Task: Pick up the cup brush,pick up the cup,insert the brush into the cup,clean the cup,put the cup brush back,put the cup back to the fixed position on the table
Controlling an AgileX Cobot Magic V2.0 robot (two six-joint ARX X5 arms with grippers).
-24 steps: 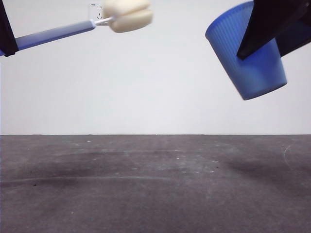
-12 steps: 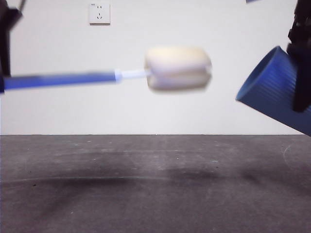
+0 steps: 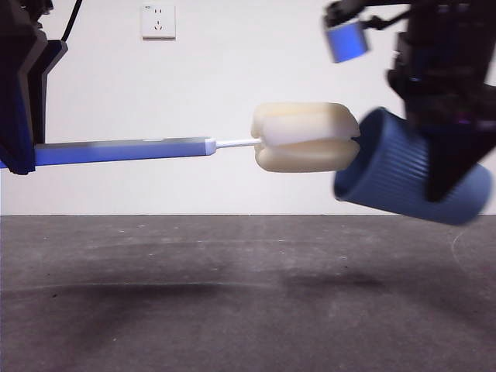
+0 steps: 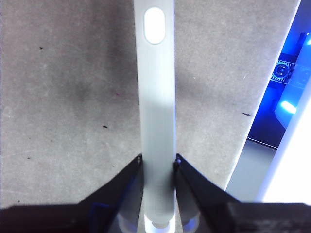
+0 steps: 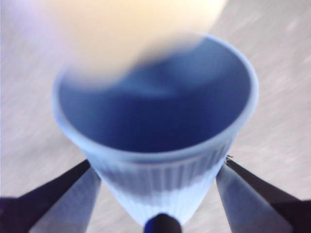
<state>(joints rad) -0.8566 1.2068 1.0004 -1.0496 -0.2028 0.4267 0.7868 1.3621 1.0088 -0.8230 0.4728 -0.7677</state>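
The cup brush [image 3: 139, 149] hangs level above the table [image 3: 232, 294], its cream sponge head [image 3: 304, 136] touching the rim of the blue ribbed cup [image 3: 395, 172]. The cup lies nearly on its side in the air, mouth toward the sponge. My left gripper [image 4: 157, 162] is shut on the grey handle [image 4: 156, 97], at the left edge in the front view. My right gripper [image 5: 158, 194] is shut around the cup [image 5: 160, 160], coming down from the upper right in the front view. In the right wrist view the blurred sponge [image 5: 131, 29] sits at the cup's mouth.
A white wall socket [image 3: 158, 21] sits high on the back wall. The dark grey table [image 4: 58, 97] runs to an edge [image 4: 272, 97] beside bright blue-lit equipment [image 4: 284, 73] in the left wrist view.
The brush moved right and slightly down, its sponge reaching the cup's mouth. The cup came left and tilted closer to level, with the right arm now larger in the front view.
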